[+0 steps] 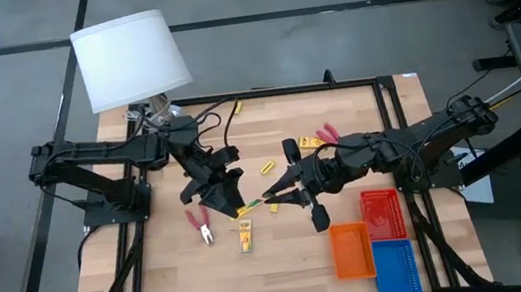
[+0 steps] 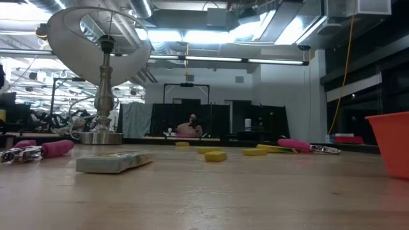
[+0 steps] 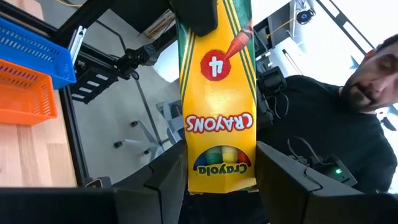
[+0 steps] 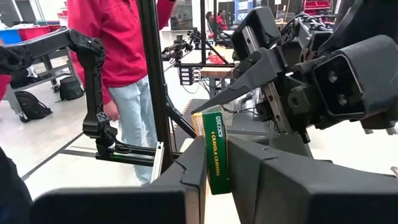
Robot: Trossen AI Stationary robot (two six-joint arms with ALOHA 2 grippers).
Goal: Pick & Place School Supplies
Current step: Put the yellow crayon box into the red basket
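Observation:
A yellow crayon pack [image 1: 252, 208] with green edges hangs in the air over the table's middle, between my two grippers. My left gripper [image 1: 236, 201] is shut on one end and my right gripper [image 1: 276, 196] on the other. The left wrist view shows the pack's printed face [image 3: 219, 118]; the right wrist view shows its green narrow side [image 4: 217, 155]. On the table lie a second pack [image 1: 245, 234], a red-handled tool [image 1: 201, 226], a third pack [image 1: 308, 142] beside another red tool [image 1: 328, 135], and small yellow blocks [image 1: 266, 167]. My left gripper pinches the crayon pack's end [image 3: 221, 177] between its two fingers, one on each narrow long edge, coming roughly level from the table's left. The pack is lifted clear and reaches straight out from the fingers. My right gripper pinches the pack's opposite end [image 4: 216, 171] between its two fingers, one on each broad face, coming roughly level from the table's right. One fingertip [image 3: 199, 15] shows over the printed face in the left wrist view. The pack is clear of the table.
A white-shaded lamp [image 1: 131, 57] stands at the far left corner. Red [image 1: 382, 213], orange [image 1: 352, 250] and blue [image 1: 396, 267] mesh trays sit at the near right. A black frame [image 1: 391, 129] borders the table. People stand in the room beyond.

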